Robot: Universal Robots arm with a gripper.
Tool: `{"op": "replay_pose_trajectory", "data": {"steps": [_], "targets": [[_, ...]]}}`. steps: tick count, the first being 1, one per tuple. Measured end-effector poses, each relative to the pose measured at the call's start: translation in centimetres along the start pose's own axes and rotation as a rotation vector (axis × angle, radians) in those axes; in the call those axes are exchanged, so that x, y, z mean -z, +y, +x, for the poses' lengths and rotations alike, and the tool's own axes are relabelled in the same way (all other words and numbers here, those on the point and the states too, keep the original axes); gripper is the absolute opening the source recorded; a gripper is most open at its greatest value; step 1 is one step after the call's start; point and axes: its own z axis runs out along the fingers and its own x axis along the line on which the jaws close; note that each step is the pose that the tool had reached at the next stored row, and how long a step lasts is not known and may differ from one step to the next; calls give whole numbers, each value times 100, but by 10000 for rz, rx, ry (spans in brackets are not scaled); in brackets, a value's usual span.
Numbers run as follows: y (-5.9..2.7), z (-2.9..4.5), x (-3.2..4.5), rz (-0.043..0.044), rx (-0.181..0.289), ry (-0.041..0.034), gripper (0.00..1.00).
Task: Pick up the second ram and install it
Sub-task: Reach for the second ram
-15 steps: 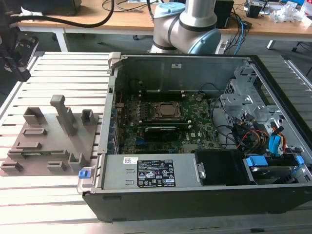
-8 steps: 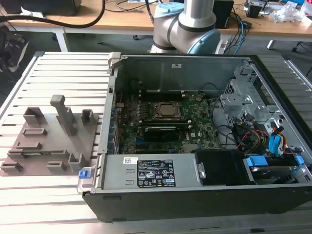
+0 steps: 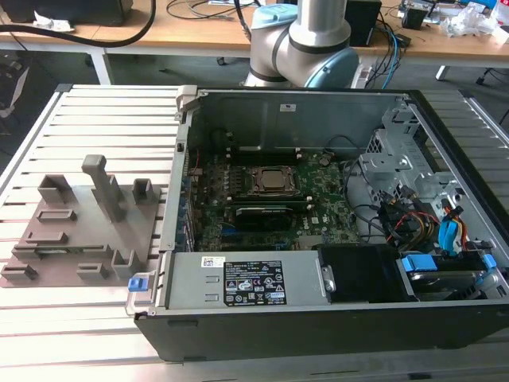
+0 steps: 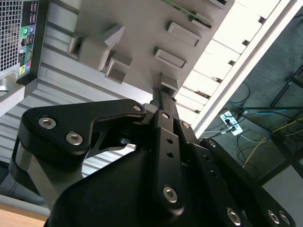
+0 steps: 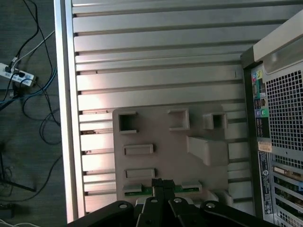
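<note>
The second ram [image 5: 143,191] is a thin green stick lying in a slot of the grey fixture plate [image 5: 161,142]; its green edge shows on both sides of my fingers. The second wrist view has the ram [image 4: 188,13] at the plate's far rim. My gripper [image 5: 158,183] hangs well above the plate, in line with the ram and apart from it. Its black fingers [image 4: 163,101] are pressed together with nothing between them. In the exterior view the fixture plate [image 3: 79,231] lies at the left of the open computer case [image 3: 302,199].
The case's rear port panel [image 5: 279,118] stands beside the plate. Inside the case lie the green motherboard [image 3: 318,203], the processor socket [image 3: 269,180] and a black card [image 3: 262,212]. The slatted metal table [image 5: 156,61] carries everything. Cables [image 5: 19,75] lie on the floor past the table edge.
</note>
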Motion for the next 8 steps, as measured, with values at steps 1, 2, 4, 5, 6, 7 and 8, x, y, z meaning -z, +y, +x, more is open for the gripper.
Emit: {"op": "replay_pose_trajectory", "data": {"steps": [1, 2, 4, 5, 6, 7, 8], "targets": [[0, 8, 0, 0, -1, 0, 11], [-1, 9, 1, 0, 0, 1, 11], [-1, 9, 1, 0, 0, 1, 11], [-1, 10, 0, 0, 0, 1, 11], [-1, 10, 1, 0, -1, 1, 11], [0, 9, 0, 1, -1, 0, 11], [0, -5, 0, 12, 0, 0, 11]]}}
